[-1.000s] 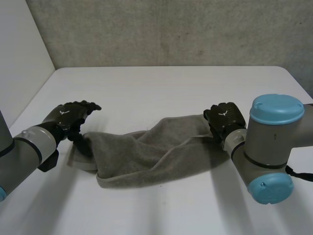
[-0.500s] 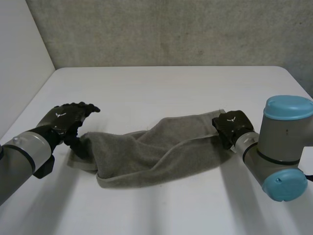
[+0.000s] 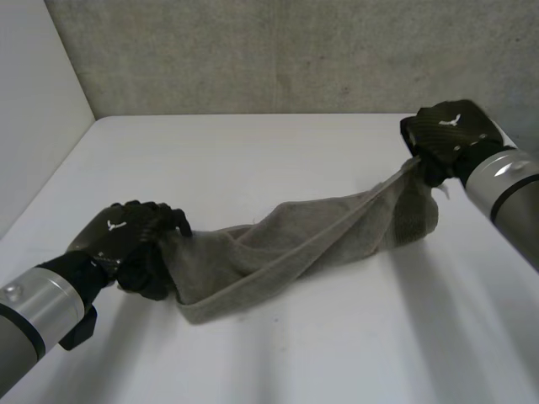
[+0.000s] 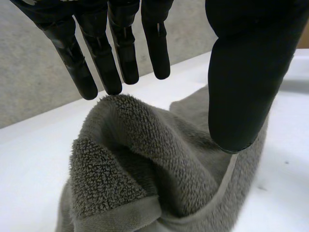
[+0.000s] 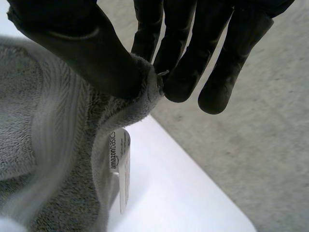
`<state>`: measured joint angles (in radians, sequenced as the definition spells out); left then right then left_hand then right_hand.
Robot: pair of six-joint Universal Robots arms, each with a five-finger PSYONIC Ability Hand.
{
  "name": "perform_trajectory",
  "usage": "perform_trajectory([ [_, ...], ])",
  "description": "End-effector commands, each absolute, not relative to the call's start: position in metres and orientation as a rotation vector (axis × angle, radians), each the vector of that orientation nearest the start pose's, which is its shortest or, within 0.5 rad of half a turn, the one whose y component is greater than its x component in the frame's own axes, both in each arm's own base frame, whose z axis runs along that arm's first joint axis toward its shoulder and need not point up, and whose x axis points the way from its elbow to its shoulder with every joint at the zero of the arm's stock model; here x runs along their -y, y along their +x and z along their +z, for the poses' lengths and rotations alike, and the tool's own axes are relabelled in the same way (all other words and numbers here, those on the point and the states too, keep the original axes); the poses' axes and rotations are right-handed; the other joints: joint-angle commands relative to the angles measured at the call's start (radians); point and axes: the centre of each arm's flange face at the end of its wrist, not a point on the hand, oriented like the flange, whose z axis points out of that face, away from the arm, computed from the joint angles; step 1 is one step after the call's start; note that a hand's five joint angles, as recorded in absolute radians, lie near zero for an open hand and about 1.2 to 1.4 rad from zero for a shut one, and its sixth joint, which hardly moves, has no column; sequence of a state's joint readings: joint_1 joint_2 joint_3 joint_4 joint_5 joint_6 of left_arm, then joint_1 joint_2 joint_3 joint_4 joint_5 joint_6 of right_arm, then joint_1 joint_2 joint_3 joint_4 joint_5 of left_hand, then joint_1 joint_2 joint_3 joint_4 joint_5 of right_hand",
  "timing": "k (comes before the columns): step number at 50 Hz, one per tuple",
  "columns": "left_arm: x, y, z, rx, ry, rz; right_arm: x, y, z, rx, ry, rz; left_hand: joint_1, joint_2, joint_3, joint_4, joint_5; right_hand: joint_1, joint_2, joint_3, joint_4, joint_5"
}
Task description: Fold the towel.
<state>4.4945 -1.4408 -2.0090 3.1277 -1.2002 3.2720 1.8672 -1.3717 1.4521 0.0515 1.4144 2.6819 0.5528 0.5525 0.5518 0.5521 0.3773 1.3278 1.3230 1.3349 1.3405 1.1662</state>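
The grey towel [image 3: 295,240] stretches as a twisted, sagging band between the two hands over the white table [image 3: 253,151]. The left hand [image 3: 126,240] is at one end of it, low by the table, with that end bunched into a thick hump under its palm. In the left wrist view the bunched towel [image 4: 145,159] sits between the thumb and the fingers of the left hand [image 4: 246,72]: the fingertips [image 4: 113,82] touch the top of the hump and the thumb presses its other side, so this hand grasps the towel loosely.

The right hand [image 3: 446,135] is raised above the table and has the opposite end, which climbs steeply up to it from the sagging middle. In the right wrist view the right hand [image 5: 72,43] pinches the towel's [image 5: 48,145] hemmed edge tightly between thumb and fingertips [image 5: 181,82], the cloth hanging down from the pinch. A white label [image 5: 119,164] dangles from the edge just below the thumb
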Motion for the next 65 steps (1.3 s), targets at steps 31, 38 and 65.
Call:
perform_trajectory([
  [31,0.240,-0.247,0.141,-2.815,0.863,-1.778,0.268,0.214,0.334,-1.981,-0.960,-2.251,-0.016,-0.016,-0.015,-0.016,-0.015,0.068,0.073,0.061,0.056,0.056],
  [38,0.261,-0.252,0.135,-2.762,0.915,-1.764,0.277,0.204,0.337,-2.000,-0.935,-2.281,-0.002,-0.001,-0.001,-0.001,-0.001,0.068,0.073,0.061,0.056,0.056],
  [65,0.285,-0.224,0.173,-2.500,0.965,-1.796,0.295,0.206,0.294,-2.131,-0.944,-2.119,-0.336,-0.336,-0.335,-0.336,-0.335,0.068,0.073,0.061,0.056,0.056],
])
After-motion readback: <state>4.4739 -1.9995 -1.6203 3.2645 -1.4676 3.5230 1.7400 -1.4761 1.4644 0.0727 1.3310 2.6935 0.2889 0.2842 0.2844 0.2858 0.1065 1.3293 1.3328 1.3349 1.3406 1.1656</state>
